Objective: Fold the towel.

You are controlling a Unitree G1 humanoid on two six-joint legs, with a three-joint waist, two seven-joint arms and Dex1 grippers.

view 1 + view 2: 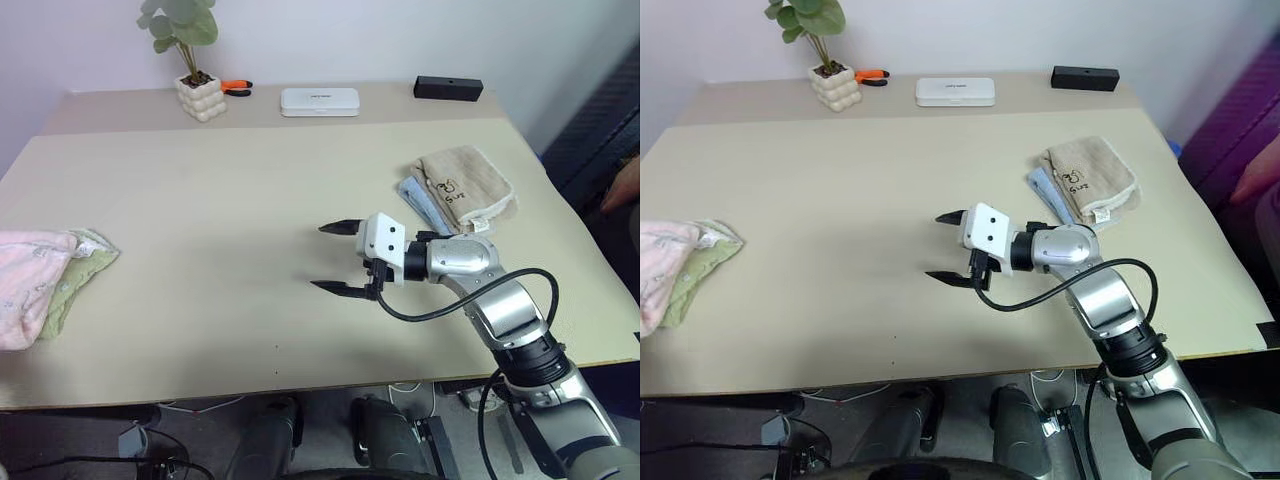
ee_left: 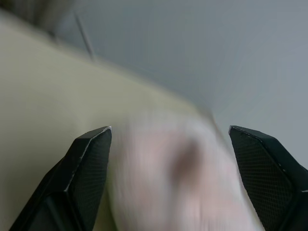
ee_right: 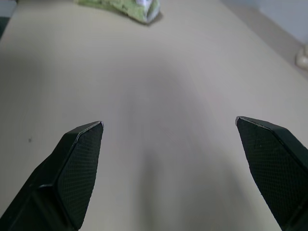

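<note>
The towel (image 1: 28,285) lies bunched at the far left edge of the frame, on top of a light green towel (image 1: 80,270) on the tabletop (image 1: 230,200). Right gripper (image 1: 335,259) hovers mid-frame – jaws wide apart, empty. Left gripper (image 2: 168,139) – jaws apart, holding nothing, the pink cloth blurred beyond them. Tan towel (image 1: 465,183) sits upper right.

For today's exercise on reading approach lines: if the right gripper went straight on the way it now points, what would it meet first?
Bare table at first; the open right gripper points towards the light green towel under the pink towel, probably the first thing met.
</note>
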